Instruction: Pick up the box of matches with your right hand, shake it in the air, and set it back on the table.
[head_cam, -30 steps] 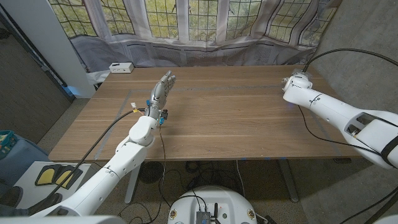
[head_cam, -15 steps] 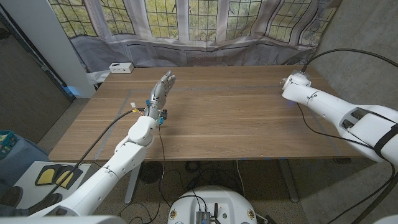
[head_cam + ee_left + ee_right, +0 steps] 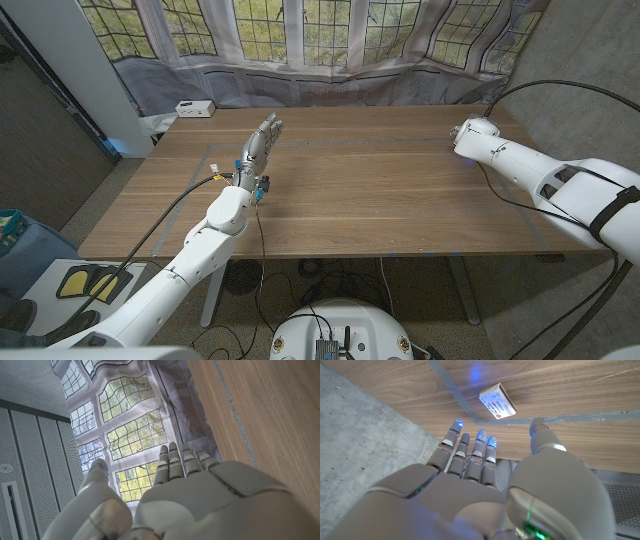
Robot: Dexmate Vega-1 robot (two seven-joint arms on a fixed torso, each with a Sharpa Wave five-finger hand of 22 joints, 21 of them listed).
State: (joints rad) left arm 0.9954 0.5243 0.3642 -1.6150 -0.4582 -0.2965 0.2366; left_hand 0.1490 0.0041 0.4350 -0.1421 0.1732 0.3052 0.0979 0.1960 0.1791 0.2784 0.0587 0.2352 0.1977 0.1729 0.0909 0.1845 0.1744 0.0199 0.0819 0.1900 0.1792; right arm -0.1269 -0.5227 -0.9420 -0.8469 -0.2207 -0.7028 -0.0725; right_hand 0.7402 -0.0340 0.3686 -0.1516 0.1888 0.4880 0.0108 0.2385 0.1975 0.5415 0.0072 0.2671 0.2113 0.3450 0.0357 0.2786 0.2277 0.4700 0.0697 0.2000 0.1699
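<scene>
The box of matches [image 3: 497, 401] is small and white with red print. It lies on the wooden table [image 3: 380, 190] beside a grey tape line, a short way beyond my right hand's fingertips [image 3: 481, 436]. My right hand [image 3: 485, 485] is open, its fingers reaching toward the box without touching it. In the head view the right hand [image 3: 470, 133] hovers near the table's far right corner and hides the box. My left hand [image 3: 260, 145] hovers on its edge above the left part of the table, fingers straight, holding nothing. The left hand [image 3: 190, 495] points toward the windows.
A small white box [image 3: 194, 108] sits at the table's far left corner. Grey tape lines [image 3: 215, 160] mark the tabletop. A black cable [image 3: 560, 85] arcs over my right arm. Curtained windows stand behind the table's far edge.
My right forearm has swung up and to the left in the head view, and the hand has sunk slightly toward the table. The left arm has not moved.
</scene>
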